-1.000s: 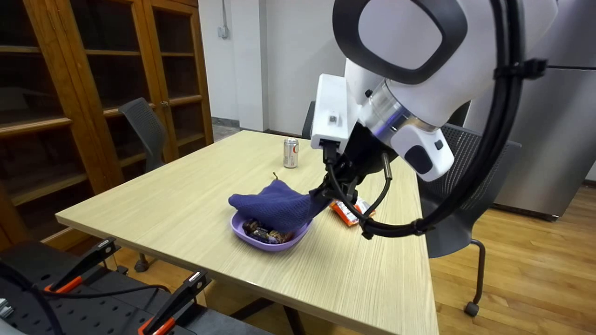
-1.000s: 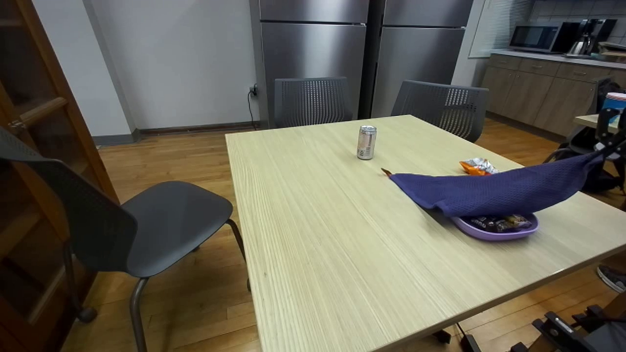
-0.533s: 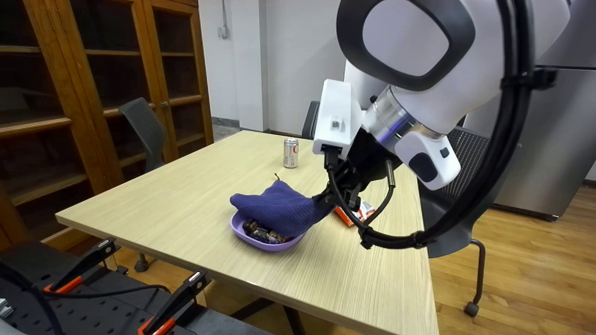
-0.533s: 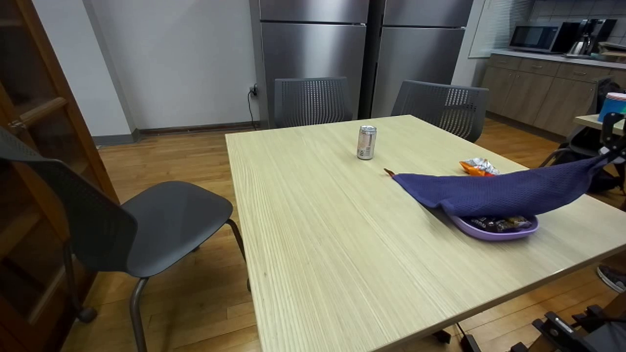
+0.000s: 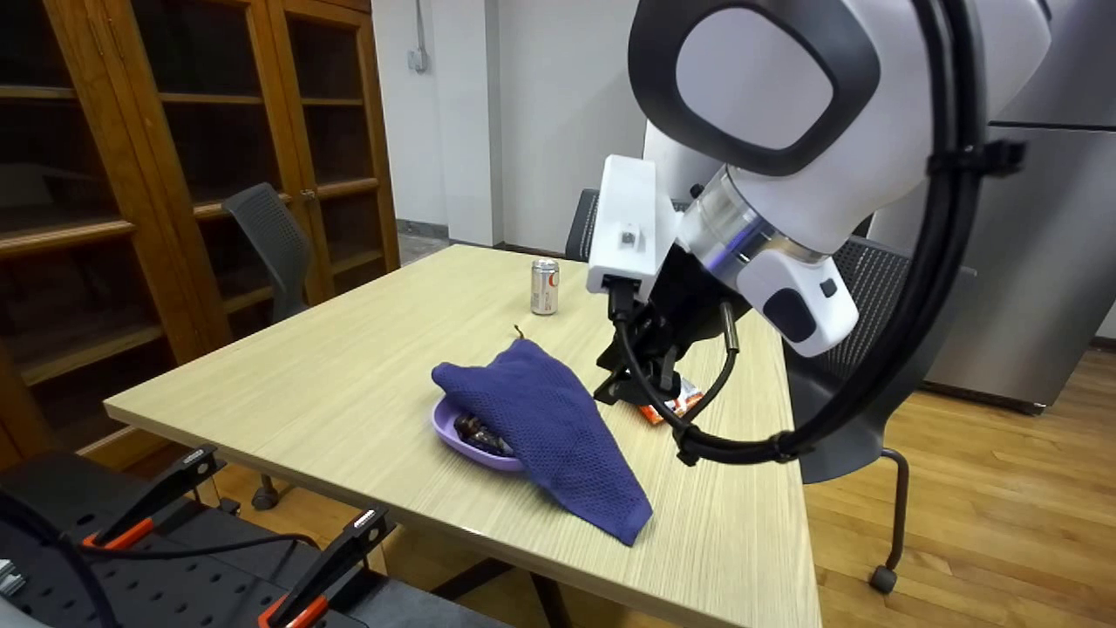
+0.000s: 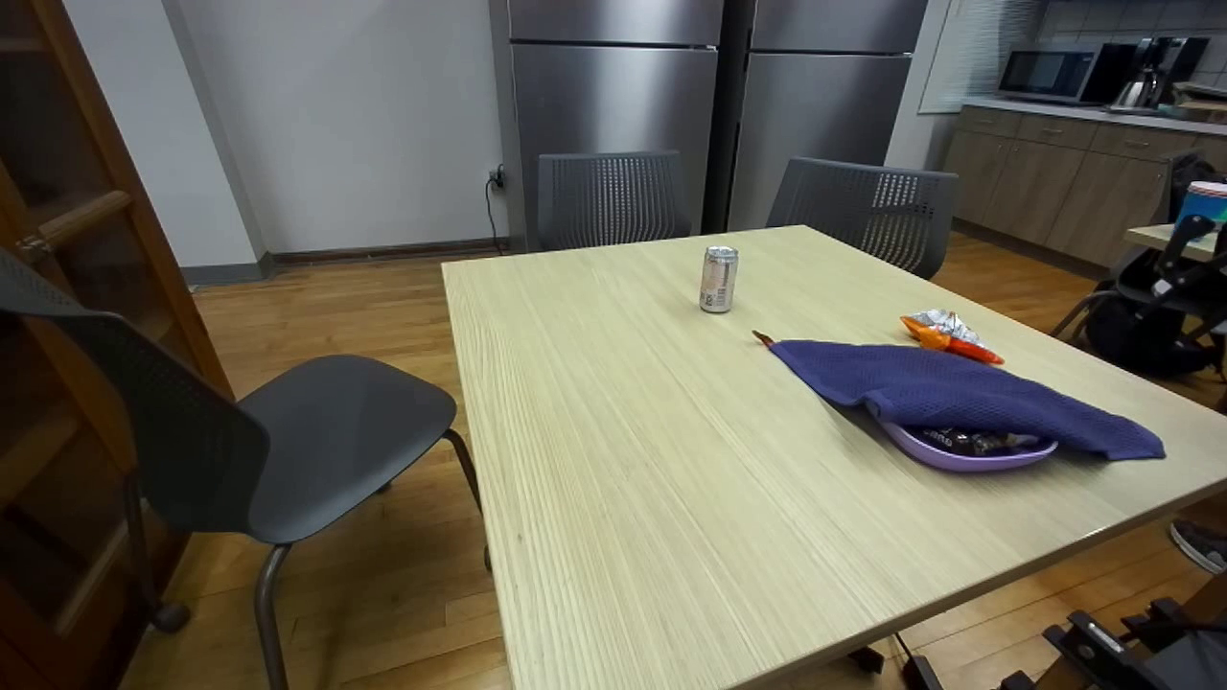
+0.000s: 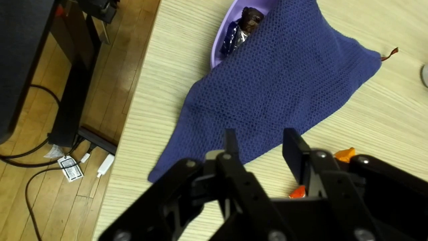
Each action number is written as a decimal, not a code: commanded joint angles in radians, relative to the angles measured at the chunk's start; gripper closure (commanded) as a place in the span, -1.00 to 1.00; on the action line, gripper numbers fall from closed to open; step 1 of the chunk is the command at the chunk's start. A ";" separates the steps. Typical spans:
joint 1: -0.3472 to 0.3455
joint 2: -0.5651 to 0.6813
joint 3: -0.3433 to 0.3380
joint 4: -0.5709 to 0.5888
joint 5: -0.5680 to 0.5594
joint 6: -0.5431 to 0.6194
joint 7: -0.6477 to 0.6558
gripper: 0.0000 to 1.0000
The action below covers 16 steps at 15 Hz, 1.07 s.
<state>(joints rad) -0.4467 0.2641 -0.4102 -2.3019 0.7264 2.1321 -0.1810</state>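
My gripper [image 7: 260, 132] is open and empty. Its fingers stand apart above the near part of a blue-purple knit cloth [image 7: 267, 83]. In an exterior view the gripper [image 5: 603, 377] is above the table, right of the cloth [image 5: 558, 419] and apart from it. The cloth drapes over a light purple bowl [image 5: 446, 427], with one corner lying on the table. Dark wrapped snacks [image 7: 234, 36] show at the bowl's uncovered side. The cloth [image 6: 959, 383] hides much of the bowl [image 6: 968, 463]. A brown loop [image 7: 390, 54] sticks out from the cloth's far corner.
An orange and silver packet [image 6: 944, 331] lies beside the cloth, partly hidden behind the gripper in the wrist view. A silver can [image 5: 544, 288] stands upright farther back. Chairs [image 6: 613, 196] stand around the table [image 6: 613, 460]. Black clamps [image 5: 327, 567] lie near its front edge.
The gripper has opened and let go of the cloth. The raised end of the cloth has dropped onto the table, covering more of the bowl. The arm moved slightly.
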 commanded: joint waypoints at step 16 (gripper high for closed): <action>0.072 -0.069 0.094 -0.120 0.026 0.142 -0.002 -1.00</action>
<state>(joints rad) -0.3758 0.2511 -0.3331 -2.3513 0.7274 2.2353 -0.1812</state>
